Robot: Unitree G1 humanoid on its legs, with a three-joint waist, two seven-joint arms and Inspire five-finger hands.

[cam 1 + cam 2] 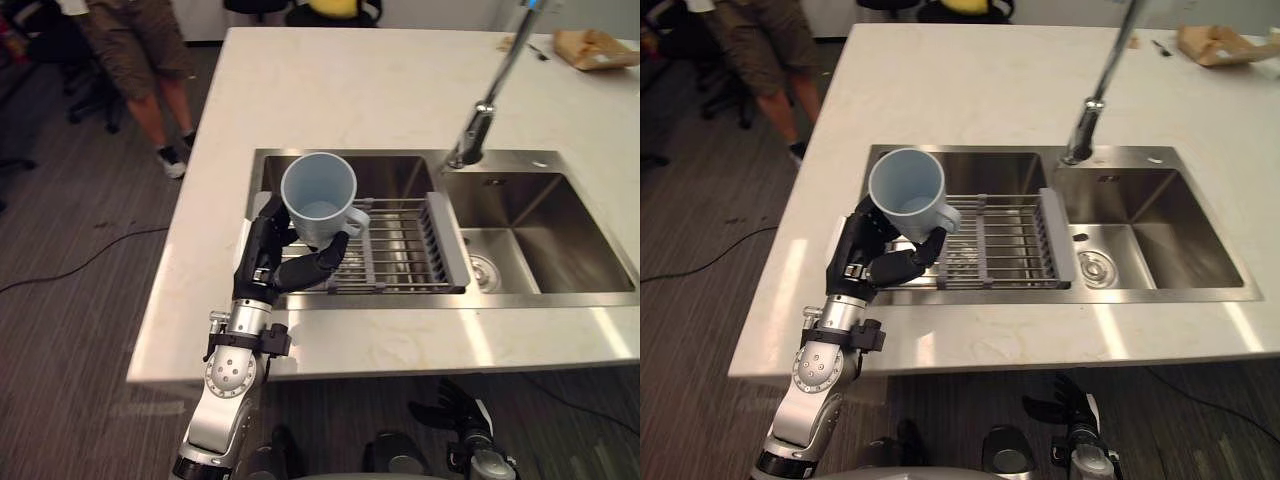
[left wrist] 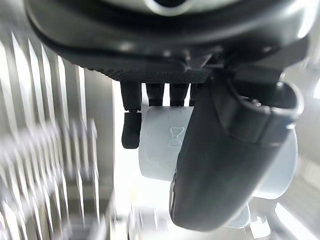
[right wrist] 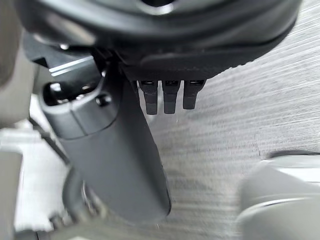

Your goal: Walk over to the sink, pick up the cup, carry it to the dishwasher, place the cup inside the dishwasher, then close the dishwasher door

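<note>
A pale blue cup (image 1: 319,197) with a handle is held above the left basin of the steel sink (image 1: 520,295), its mouth tipped toward me. My left hand (image 1: 272,262) is shut on the cup from below, thumb and fingers curled round its base. The left wrist view has the cup (image 2: 165,142) between the thumb and the fingers (image 2: 131,131). My right hand (image 1: 452,410) hangs low below the counter edge, over the floor. In the right wrist view its fingers (image 3: 170,97) are straight and hold nothing.
A wire dish rack (image 1: 400,250) spans the left basin right beside the cup. The tall faucet (image 1: 480,120) rises behind the sink. The white counter (image 1: 350,90) holds a brown paper bag (image 1: 595,47) at the far right. A person's legs (image 1: 150,90) stand on the far left.
</note>
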